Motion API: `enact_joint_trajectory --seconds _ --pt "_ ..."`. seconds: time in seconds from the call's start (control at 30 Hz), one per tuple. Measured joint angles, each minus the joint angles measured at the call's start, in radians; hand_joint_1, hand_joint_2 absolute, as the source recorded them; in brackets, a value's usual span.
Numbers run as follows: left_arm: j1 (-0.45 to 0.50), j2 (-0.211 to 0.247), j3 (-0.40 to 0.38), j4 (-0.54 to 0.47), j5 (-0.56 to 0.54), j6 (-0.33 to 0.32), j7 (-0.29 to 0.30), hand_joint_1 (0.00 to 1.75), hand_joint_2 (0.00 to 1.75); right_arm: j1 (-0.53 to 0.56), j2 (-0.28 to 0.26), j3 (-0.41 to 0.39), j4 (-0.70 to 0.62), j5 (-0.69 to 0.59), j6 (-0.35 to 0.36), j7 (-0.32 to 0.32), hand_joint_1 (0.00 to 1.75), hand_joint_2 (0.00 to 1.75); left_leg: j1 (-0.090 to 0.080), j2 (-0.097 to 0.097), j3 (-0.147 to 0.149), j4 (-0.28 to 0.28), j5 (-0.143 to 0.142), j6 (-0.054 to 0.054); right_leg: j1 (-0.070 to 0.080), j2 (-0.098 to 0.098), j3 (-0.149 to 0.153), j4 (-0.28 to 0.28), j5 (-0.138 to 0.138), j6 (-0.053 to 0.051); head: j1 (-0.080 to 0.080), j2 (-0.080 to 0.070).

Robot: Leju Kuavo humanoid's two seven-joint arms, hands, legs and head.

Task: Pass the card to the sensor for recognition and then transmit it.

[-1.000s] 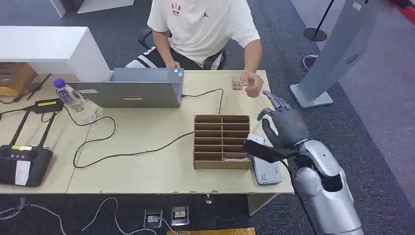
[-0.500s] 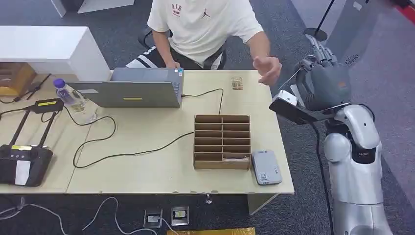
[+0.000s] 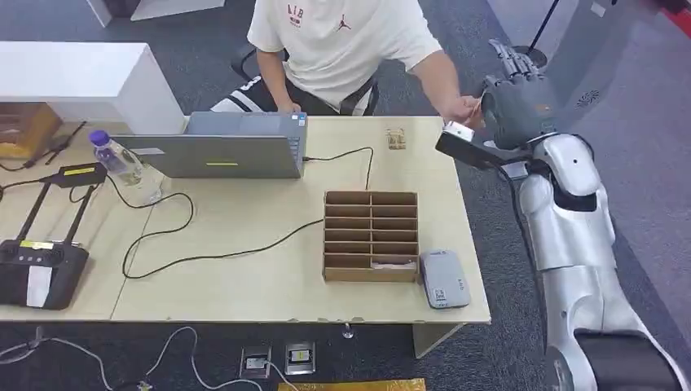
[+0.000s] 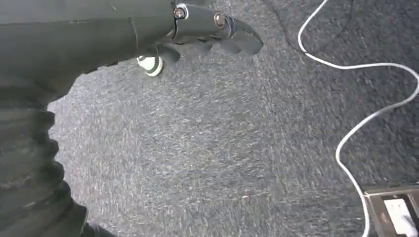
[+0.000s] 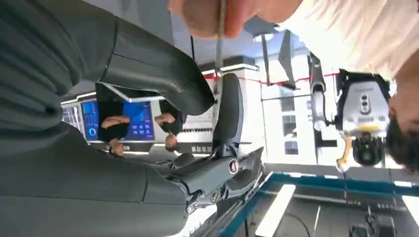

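While a sec ago it was over the grey card reader point(image 3: 444, 279), the grey right hand point(image 3: 512, 104) is now up at the person's hand point(image 3: 463, 108): thin pale card point(image 5: 220, 29) edge-on between thumb & fingers point(image 5: 228, 113), person pinching its far end, so handover's under way

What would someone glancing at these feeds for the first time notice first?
The raised right hand at the table's far right corner, meeting the seated person's hand over a thin card that both pinch. Next, the slotted cardboard organizer mid-table, with the grey card reader beside it.
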Motion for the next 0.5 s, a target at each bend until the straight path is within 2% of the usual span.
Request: enact_joint_trajectory --seconds 0.13,0.23,0.27,0.3,0.33,0.5 --pt "-0.011 0.000 0.000 0.000 -0.005 -0.003 0.003 0.00 1.75 -0.054 0.024 0.026 0.142 0.031 -0.023 0.002 1.75 1.75 0.000 0.000 0.000 0.000 0.000 0.000 0.000 0.001 0.000 0.000 0.000 0.000 0.000 0.000" --pt "-0.012 0.000 0.000 0.000 -0.007 -0.005 0.004 0.00 1.75 -0.074 0.039 0.033 0.201 0.045 -0.029 0.003 1.75 1.75 0.001 0.000 0.000 0.000 0.000 0.000 0.001 -0.001 0.000 0.000 0.000 0.000 0.000 0.000" --pt "-0.012 0.000 0.000 0.000 -0.007 -0.005 0.004 0.00 1.75 -0.083 0.043 0.039 0.222 0.046 -0.030 0.003 1.62 1.75 0.001 0.000 0.000 0.000 0.000 0.000 0.001 0.000 0.000 0.000 0.000 0.000 0.000 0.000" --pt "-0.012 0.001 0.000 0.000 -0.007 -0.005 0.005 0.00 1.75 -0.092 0.046 0.045 0.239 0.047 -0.031 0.003 0.44 1.75 0.001 0.000 0.000 0.000 0.000 0.000 0.001 0.000 0.000 0.000 0.000 0.000 0.000 0.000" --pt "-0.012 0.002 0.000 0.000 -0.006 -0.005 0.005 0.00 1.75 -0.099 0.048 0.049 0.259 0.048 -0.032 0.003 0.00 1.75 0.001 0.000 0.000 0.000 0.000 0.000 0.001 0.000 0.000 0.000 0.000 0.000 0.000 0.000" --pt "-0.009 0.005 0.000 0.000 0.001 -0.004 0.005 0.00 1.75 -0.111 0.061 0.061 0.337 0.048 -0.055 0.002 0.00 1.75 0.001 0.000 0.000 0.000 0.000 0.000 0.001 0.000 0.000 0.000 0.000 0.000 0.000 0.000"
